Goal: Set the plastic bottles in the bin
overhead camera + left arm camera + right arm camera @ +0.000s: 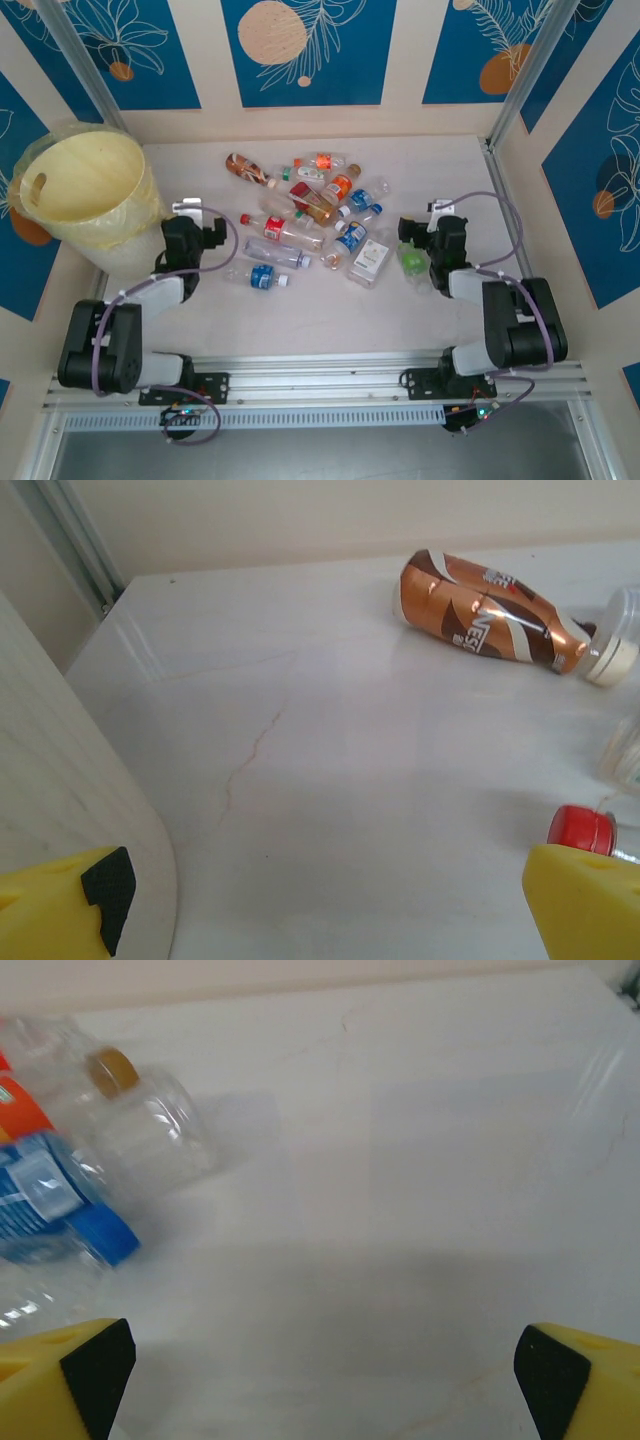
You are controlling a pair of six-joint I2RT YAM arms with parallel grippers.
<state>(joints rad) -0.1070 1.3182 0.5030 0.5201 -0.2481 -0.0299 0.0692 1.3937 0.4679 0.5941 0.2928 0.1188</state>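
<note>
Left pincer [196, 222] and right pincer [424, 238]: both spread wide, holding nothing. Plastic bottles [318, 208] lie scattered on table [330, 310] between them. Bin [85, 175] stands far left.

Plastic bottles [310, 220] scattered mid-table; bin [85, 195] far left.

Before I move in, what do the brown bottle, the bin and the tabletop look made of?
Brown bottle: probably plastic in a glossy, metallic copper sleeve, bright highlights along it.
Bin: pale-yellow plastic, matte, slightly translucent; a thin clear bag bunches round it.
Tabletop: pale, smooth, faint reddish veins and soft sheen; stone or laminate, cannot tell.
</note>
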